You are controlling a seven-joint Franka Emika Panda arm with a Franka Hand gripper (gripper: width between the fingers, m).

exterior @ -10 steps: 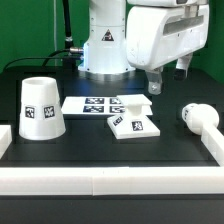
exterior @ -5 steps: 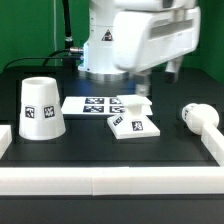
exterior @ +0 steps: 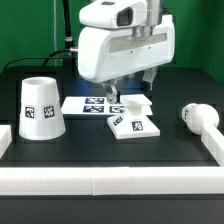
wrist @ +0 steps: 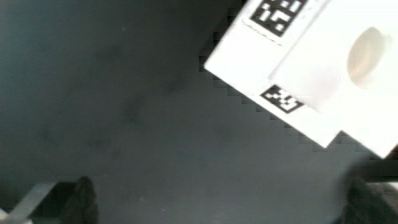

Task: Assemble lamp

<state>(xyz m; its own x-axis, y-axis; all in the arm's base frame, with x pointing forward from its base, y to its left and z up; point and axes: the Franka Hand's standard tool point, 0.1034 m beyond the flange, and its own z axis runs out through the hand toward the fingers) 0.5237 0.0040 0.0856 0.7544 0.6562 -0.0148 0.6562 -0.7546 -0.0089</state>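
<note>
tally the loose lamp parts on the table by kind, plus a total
lamp base: 1
bulb: 1
shade: 1
total: 3

Robotics lab bench.
Black table point(exterior: 90, 148) fenced by white rails point(exterior: 110, 186); white robot arm point(exterior: 120, 45) standing at the back, black cable point(exterior: 66, 25) behind it, marker board point(exterior: 80, 104) lying flat, plain green backdrop point(exterior: 207, 30) all round.
</note>
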